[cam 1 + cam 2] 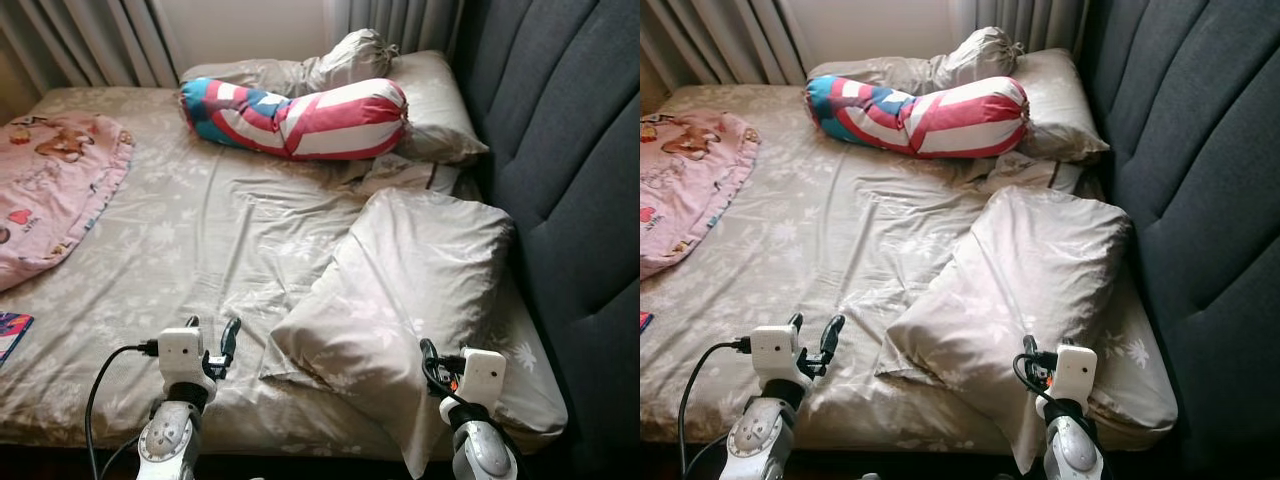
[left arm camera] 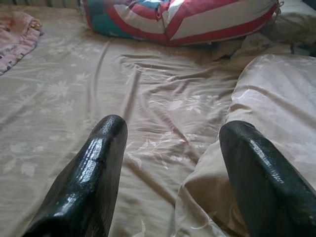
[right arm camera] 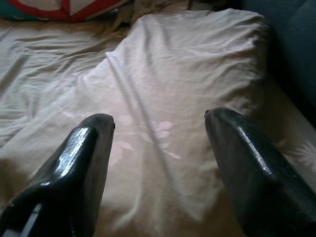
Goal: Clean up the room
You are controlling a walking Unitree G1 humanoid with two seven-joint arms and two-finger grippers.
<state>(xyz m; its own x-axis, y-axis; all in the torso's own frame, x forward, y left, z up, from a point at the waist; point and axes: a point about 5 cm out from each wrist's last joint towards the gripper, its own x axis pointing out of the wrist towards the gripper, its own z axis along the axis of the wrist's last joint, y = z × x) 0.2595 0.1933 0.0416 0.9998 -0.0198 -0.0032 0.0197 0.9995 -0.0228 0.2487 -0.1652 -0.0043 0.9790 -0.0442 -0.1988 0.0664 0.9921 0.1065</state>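
— Where do your claws stand?

— Your left claw (image 1: 212, 335) hovers released over the bed (image 1: 200, 250), its fingers (image 2: 94, 168) spread above the sheet. Your right claw (image 3: 160, 148) is released too, hanging over the near corner of the large beige pillow (image 1: 410, 290), just beside the dark headboard (image 1: 570, 180).

— What lies farther off?

— A striped bolster (image 1: 300, 115) lies near the top against another pillow (image 1: 430, 100). A pink blanket (image 1: 50, 180) is cut off at your left edge; the colourful item (image 1: 10, 335) below it is perhaps a book.

Beige floral pillow (image 1: 400, 290); red-white-blue striped bolster (image 1: 300, 115)
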